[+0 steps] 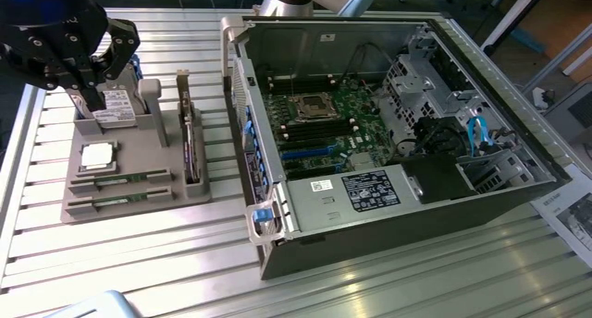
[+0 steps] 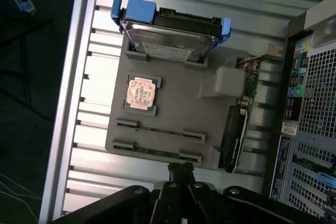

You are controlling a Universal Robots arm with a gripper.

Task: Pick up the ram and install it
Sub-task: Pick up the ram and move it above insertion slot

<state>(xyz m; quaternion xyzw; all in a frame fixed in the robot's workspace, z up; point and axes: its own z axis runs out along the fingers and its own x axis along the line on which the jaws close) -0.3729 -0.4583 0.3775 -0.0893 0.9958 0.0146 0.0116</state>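
A slatted aluminium table [image 1: 138, 262] is seen carrying an open desktop computer case [image 1: 315, 37] at the exterior view's right, laid on its side so that the green motherboard [image 1: 324, 117] inside is exposed. At the exterior view's left, just beside the case, a grey parts fixture [image 1: 138, 159] is set flat on the slats. At one end of the fixture a hard drive [image 1: 116, 107] in a blue carrier is propped, and along the side nearest the case a dark expansion card [image 1: 191, 152] is stood on edge. A square silver processor [image 1: 98, 156] is seated in a recess near the middle. At the end farthest from the hard drive, one ram stick [image 1: 122, 179] and a second ram stick [image 1: 120, 201] are laid parallel, each in its own slot of the fixture, neither lifted. The black gripper [image 1: 90, 103] is held above the hard-drive end of the fixture. In the wrist view its jaws are seen pressed together with nothing between them, and both sticks lie apart from them.
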